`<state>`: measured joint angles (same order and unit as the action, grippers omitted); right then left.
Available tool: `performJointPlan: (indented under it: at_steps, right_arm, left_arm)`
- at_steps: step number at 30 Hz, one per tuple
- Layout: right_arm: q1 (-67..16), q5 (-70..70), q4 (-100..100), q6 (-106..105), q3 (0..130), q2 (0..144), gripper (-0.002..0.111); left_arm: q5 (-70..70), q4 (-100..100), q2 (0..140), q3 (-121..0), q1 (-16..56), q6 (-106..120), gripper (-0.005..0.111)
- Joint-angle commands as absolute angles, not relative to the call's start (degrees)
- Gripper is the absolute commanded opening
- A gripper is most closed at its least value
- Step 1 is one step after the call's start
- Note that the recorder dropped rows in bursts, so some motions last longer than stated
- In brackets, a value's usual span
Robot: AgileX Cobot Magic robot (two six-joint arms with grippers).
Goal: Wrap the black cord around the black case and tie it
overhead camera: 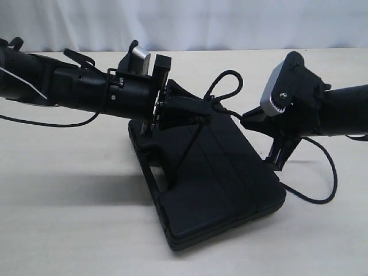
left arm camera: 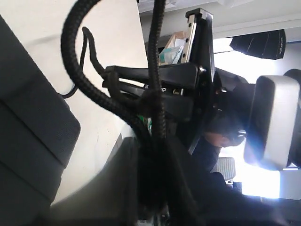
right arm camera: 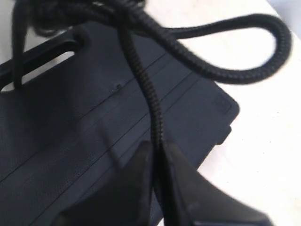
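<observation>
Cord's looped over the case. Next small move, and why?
Probably draw the right gripper away from the left gripper to take up slack. Both seem to pinch the black cord, a loose loop stands above the black case, and the crossing between them looks untightened.

Your exterior camera faces the counter (overhead camera: pixel 69 230) from a little above, at middle distance, with an arm entering from either side. Both wrist cameras sit very close. The right looks down along its jaws onto the black case (right arm camera: pixel 70 141); the left looks sideways past the black cord (left arm camera: pixel 73 61). All three views share case and cord.
</observation>
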<state>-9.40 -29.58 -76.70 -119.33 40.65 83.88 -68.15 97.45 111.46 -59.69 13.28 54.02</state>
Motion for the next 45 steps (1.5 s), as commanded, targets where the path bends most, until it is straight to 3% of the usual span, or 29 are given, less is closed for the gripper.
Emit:
performJointPlan:
  at_steps: [1, 17, 20, 26, 29, 45]
  right_arm:
    - [-9.5, -28.7, -85.3, -121.0, 41.0, 83.9, 0.004]
    - [-9.5, -43.6, -93.8, -119.3, 41.0, 85.2, 0.004]
    - [-9.5, -42.6, -96.5, -119.3, 41.0, 85.2, 0.004]
    - [-9.5, -42.9, -98.0, -117.7, 41.0, 85.2, 0.004]
    - [-9.5, -43.4, -98.0, -116.9, 41.0, 85.2, 0.004]
    - [-9.5, -45.1, -99.9, -116.2, 41.0, 85.2, 0.004]
  left_arm:
    - [-70.0, 99.9, 111.1, -60.4, 13.4, 53.9, 0.000]
    - [-70.0, 99.3, 111.1, -60.4, 13.4, 62.7, 0.001]
    - [-70.0, 99.3, 111.1, -60.4, 13.4, 66.0, 0.011]
    - [-70.0, 99.3, 110.9, -60.4, 13.4, 75.5, 0.049]
    - [-70.0, 98.6, 110.9, -60.4, 13.4, 77.3, 0.061]
    - [-70.0, 99.0, 106.0, -60.4, 3.7, 78.7, 0.065]
